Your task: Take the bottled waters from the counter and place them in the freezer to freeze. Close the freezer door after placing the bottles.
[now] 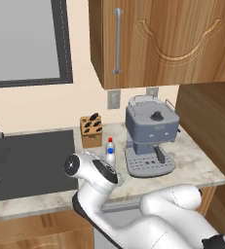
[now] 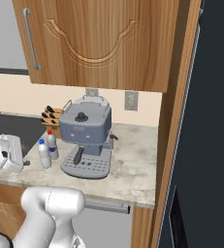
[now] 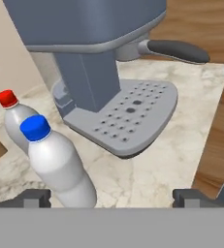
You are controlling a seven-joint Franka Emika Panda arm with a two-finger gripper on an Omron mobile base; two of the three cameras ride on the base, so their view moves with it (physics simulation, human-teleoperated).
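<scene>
1. The tabletop (image 2: 133, 160) was beige marbled stone with a smooth face, set over brown wood-grained cabinets, and a dark sink (image 1: 31, 160) was let into it on the left.
2. The two bottled waters were small clear plastic cylinders with rounded shoulders and pale bodies; the blue-capped bottle (image 3: 60, 167) stood nearer the hand and the red-capped bottle (image 3: 16, 121) just behind it, close beside each other, whether touching I could not tell.
3. Both bottles stood upright on the tabletop, long axis vertical, caps up, just left of the coffee machine (image 2: 87, 138) in the right base view.
4. The coffee machine was a boxy slate-blue body on a flat drip tray pierced with round holes, with a dark handle sticking out from its side.
5. A wooden knife block (image 1: 91, 130) with black handles stood behind the bottles by the wall, and a brown wall cupboard (image 1: 167, 41) with a grey bar handle hung above.
6. The jaws of the gripper (image 3: 112, 196) stood wide apart and held nothing; the blue-capped bottle rose just inside the left dark finger tip (image 3: 36, 197).
7. The dark grey freezer (image 2: 215, 121) stood at the right, past a wooden side panel.
</scene>
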